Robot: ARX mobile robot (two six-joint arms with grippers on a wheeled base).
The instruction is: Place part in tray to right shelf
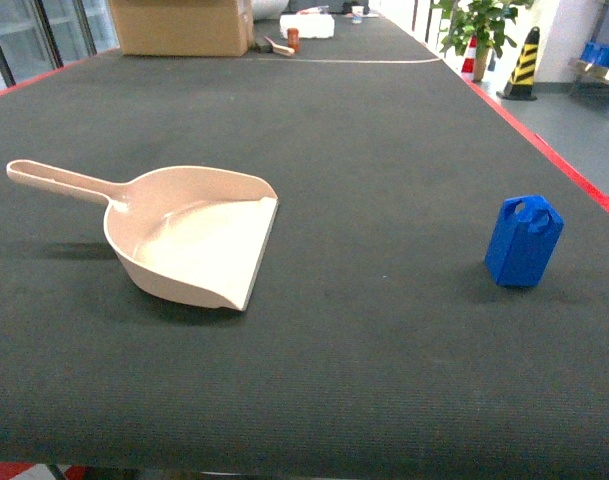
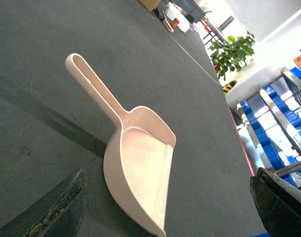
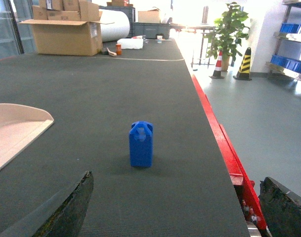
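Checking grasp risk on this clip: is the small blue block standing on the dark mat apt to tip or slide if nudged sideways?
The small bright blue plastic block stands upright, taller than its base, so a high push would probably tip it. The ribbed dark mat looks grippy, so sliding seems less likely. Its moulded plastic looks stiff and probably light.

Glossy plastic part (image 1: 523, 241), matt tray (image 1: 189, 240)

The small blue part (image 1: 523, 241) stands upright on the dark table (image 1: 384, 150), well apart to the right of the pale pink tray (image 1: 194, 240), which lies flat and empty.
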